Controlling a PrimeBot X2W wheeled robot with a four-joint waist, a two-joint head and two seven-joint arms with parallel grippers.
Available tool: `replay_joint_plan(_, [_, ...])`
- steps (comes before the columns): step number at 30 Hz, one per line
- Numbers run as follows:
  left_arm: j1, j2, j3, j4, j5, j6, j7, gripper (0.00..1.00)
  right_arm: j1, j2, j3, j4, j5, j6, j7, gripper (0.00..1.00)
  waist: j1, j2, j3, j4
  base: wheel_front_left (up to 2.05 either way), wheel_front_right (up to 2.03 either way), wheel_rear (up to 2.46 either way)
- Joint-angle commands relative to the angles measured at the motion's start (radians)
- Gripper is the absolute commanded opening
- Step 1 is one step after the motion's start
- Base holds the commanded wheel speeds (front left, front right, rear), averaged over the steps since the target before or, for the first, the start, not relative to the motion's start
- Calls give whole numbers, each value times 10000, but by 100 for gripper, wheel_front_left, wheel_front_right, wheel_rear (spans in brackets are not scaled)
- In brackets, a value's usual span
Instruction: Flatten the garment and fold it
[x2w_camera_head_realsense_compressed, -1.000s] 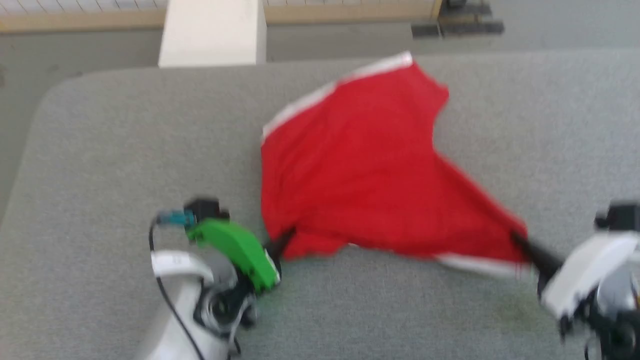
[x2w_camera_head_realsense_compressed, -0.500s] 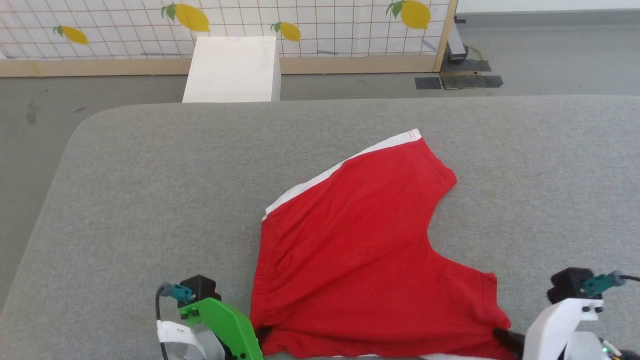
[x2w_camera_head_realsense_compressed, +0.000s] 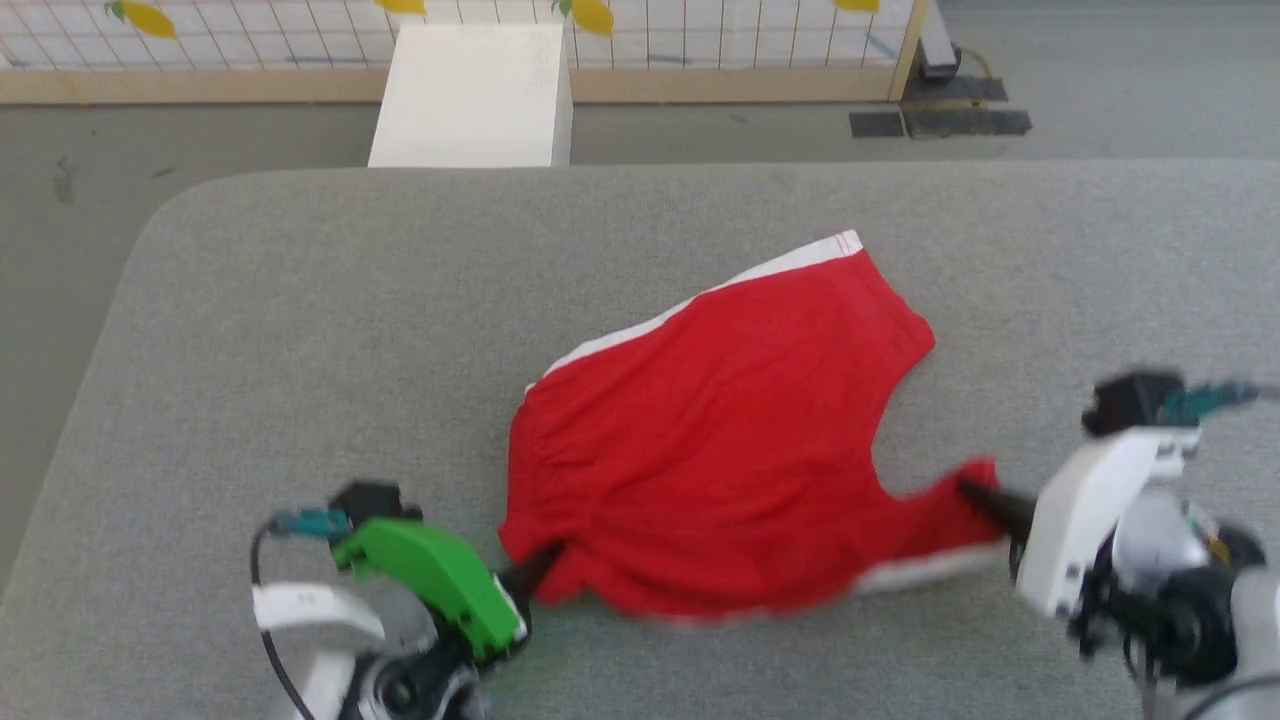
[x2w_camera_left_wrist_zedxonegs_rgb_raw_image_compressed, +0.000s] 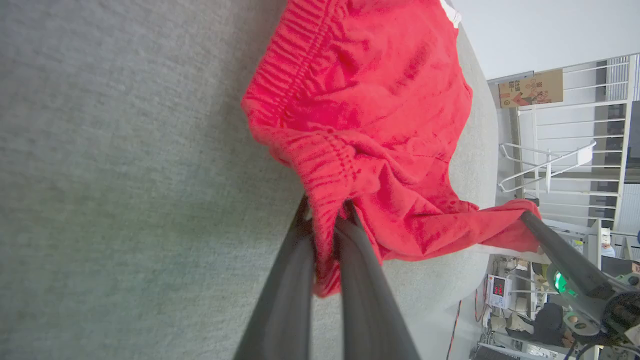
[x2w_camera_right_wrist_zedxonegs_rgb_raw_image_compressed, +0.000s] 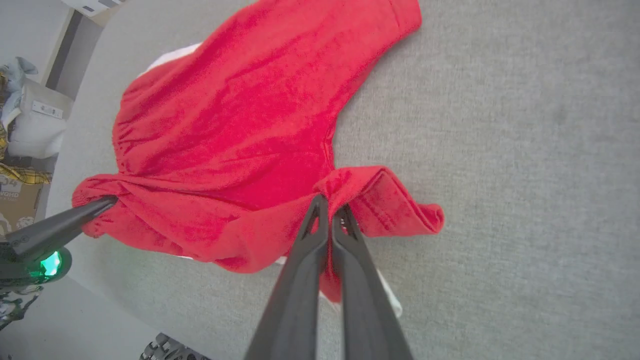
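While the left fingers (x2w_camera_head_realsense_compressed: 532, 574) pinch its stretchy waist corner and the right fingers (x2w_camera_head_realsense_compressed: 992, 504) pinch one leg end, the bright red soft shorts with a white side stripe (x2w_camera_head_realsense_compressed: 720, 450) lie wrinkled on the grey cloth surface (x2w_camera_head_realsense_compressed: 300, 350), their long way running from near left to far right.

Pinching garment (x2w_camera_head_realsense_compressed: 720, 440) with left gripper (x2w_camera_head_realsense_compressed: 548, 562), clamped tight, lower left; pinching other end with right gripper (x2w_camera_head_realsense_compressed: 972, 490), also clamped, aimed inward.
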Motion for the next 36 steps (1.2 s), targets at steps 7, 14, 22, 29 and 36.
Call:
replay_joint_plan(7, [-1666, -22, 582, 190, -149, -32, -341, 0, -2780, -86, -280, 1234, -279, -11, -219, 0, 1, 114, 993, 161, 0, 0, 0])
replay_joint_plan(14, [-2736, -232, 943, 547, -209, -223, -956, 0, -5125, 17, -516, 2926, -1108, -11, -1129, 0, 1, 114, 2145, 365, 0, 0, 0])
replay_joint_plan(22, [-3856, -502, 1006, 1021, -255, -542, -1531, 0, -7402, 149, -528, 5334, -2682, -11, -2783, 0, 1, 114, 3421, 760, 0, 0, 0])
replay_joint_plan(29, [-4200, -552, 914, 1326, -234, -705, -1635, 0, -8311, 195, -431, 6808, -3440, -11, -3490, 0, 1, 114, 3841, 930, 0, 0, 0])
replay_joint_plan(36, [-4271, -601, 767, 1598, -235, -765, -1628, 40, -8731, 209, -315, 7924, -3767, -11, -3997, 70, 1, 114, 3909, 1009, 0, 0, 0])
